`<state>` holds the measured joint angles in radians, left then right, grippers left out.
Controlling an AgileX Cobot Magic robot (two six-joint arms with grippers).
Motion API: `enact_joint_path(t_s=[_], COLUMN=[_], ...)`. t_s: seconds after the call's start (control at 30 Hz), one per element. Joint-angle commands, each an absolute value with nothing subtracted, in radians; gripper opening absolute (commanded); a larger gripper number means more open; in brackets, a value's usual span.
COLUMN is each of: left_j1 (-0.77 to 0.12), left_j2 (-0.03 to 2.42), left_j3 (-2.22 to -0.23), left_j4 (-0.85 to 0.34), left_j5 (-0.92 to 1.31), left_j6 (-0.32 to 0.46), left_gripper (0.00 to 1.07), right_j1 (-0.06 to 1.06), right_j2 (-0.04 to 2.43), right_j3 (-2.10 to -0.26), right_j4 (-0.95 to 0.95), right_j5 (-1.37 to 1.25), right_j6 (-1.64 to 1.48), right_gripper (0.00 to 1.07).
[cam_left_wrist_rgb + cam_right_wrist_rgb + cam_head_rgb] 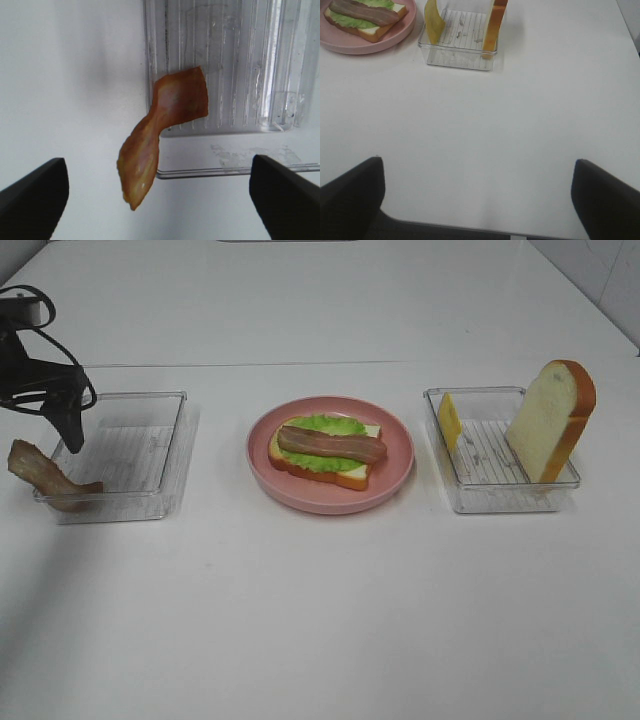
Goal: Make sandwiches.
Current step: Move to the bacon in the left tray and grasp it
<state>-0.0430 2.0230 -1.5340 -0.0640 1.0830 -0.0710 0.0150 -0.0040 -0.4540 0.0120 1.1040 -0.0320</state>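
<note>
On the pink plate (400,455) in the middle lies the partial sandwich (325,450): a bread slice, green lettuce and a bacon strip on top. The right wrist view catches its edge (365,20). A second bacon strip (42,475) hangs over the front left corner of the left tray (150,455), half on the table. My left gripper (157,170) is open above that bacon strip (160,125), holding nothing; its dark finger (72,430) shows beside the tray. My right gripper (477,165) is open over bare table, well short of the right tray (455,57).
The right tray (470,495) holds a yellow cheese slice (450,420) leaning on its left wall and an upright bread slice (550,420) at its right. The left arm's cables (40,350) hang at the far left. White table surrounds the plate.
</note>
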Motion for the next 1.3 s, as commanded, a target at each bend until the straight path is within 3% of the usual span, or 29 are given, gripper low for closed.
enact_joint_path(t_s=[0.03, 0.37, 0.47, 0.57, 0.63, 0.73, 0.8, 0.9, 0.93, 1.3], left_j1=[-0.038, -0.037, -0.037, -0.037, -0.037, -0.037, -0.037, -0.037, -0.037, -0.037], left_j2=[2.040, 2.088, 2.092, 2.095, 2.096, 2.096, 2.096, 2.096, 2.096, 2.087], left_j3=[-1.526, -1.526, -1.526, -1.526, -1.526, -1.526, -1.526, -1.526, -1.526, -1.526], left_j4=[-0.079, -0.079, -0.078, -0.078, -0.074, -0.069, -0.049, -0.047, -0.045, -0.059], left_j5=[1.069, 1.066, 1.068, 1.070, 1.075, 1.076, 1.076, 1.076, 1.076, 1.092], left_j6=[-0.069, -0.069, -0.069, -0.069, -0.087, -0.097, -0.143, -0.152, -0.157, -0.156], left_gripper=[0.90, 0.88, 0.83, 0.75, 0.59, 0.52, 0.24, 0.16, 0.02, 0.00], right_j1=[0.011, 0.011, 0.011, 0.011, 0.011, 0.011, 0.011, 0.011, 0.011, 0.011], right_j2=[-0.038, -0.038, -0.038, -0.038, -0.038, -0.038, -0.038, -0.038, -0.038, -0.038], right_j3=[-0.453, -0.453, -0.453, -0.453, -0.453, -0.453, -0.453, -0.453, -0.453, -0.453], right_j4=[0.017, 0.017, 0.017, 0.017, 0.017, 0.017, 0.017, 0.017, 0.017, 0.017], right_j5=[1.102, 1.102, 1.102, 1.102, 1.102, 1.102, 1.102, 1.102, 1.102, 1.102], right_j6=[-0.030, -0.030, -0.030, -0.030, -0.030, -0.030, -0.030, -0.030, -0.030, -0.030], right_gripper=[0.99, 0.99, 0.99, 0.99, 0.99, 0.99, 0.99, 0.99, 0.99, 0.99])
